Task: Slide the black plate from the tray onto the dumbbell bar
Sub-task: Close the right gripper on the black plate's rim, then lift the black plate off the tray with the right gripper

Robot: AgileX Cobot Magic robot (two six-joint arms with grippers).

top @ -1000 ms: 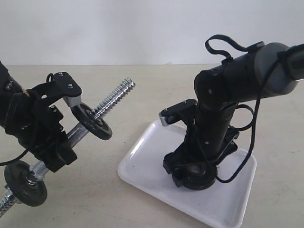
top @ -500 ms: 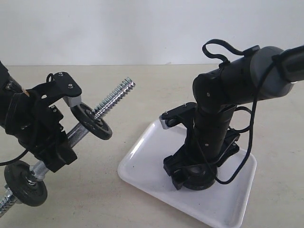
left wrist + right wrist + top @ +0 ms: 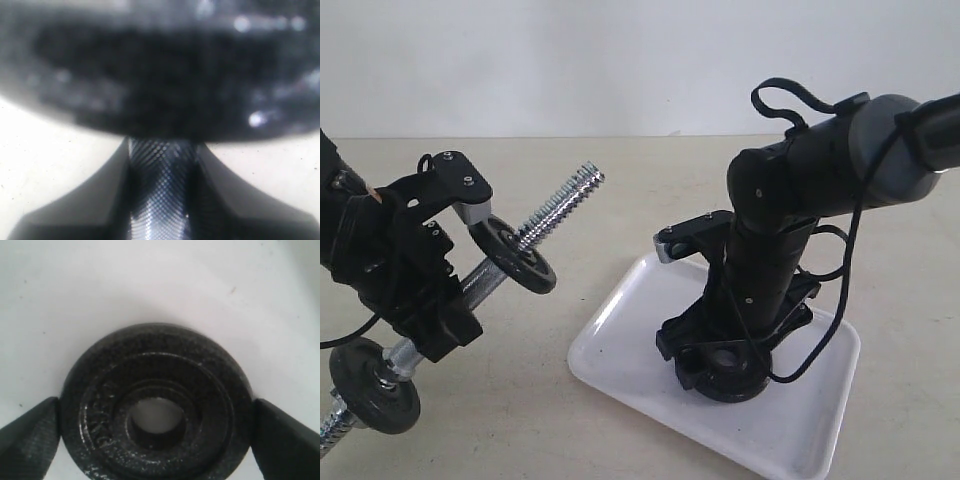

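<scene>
The black plate (image 3: 728,374) lay flat on the near part of the tray (image 3: 620,345), a little right of its middle, hub and centre hole facing up. The right claw (image 3: 720,362) stood straight over it. In the right wrist view its two fingers (image 3: 31,436) pressed the rim of the plate (image 3: 155,405) from opposite sides, so the claw (image 3: 156,437) was clamped on the plate, with the white tray (image 3: 125,285) showing through the hole.

To the left, the dumbbell bar (image 3: 558,208) slanted up from near left to far right above the table (image 3: 620,170). A small disc (image 3: 370,385) sat by its near end and a second disc (image 3: 515,258) farther along. The left claw (image 3: 432,305) was closed on the bar between them; the left wrist view showed its fingers (image 3: 95,205) against the knurled shaft (image 3: 160,190).

Compared with half a second before, the right claw and the plate had shifted slightly left on the tray; the left claw and bar had not moved.
</scene>
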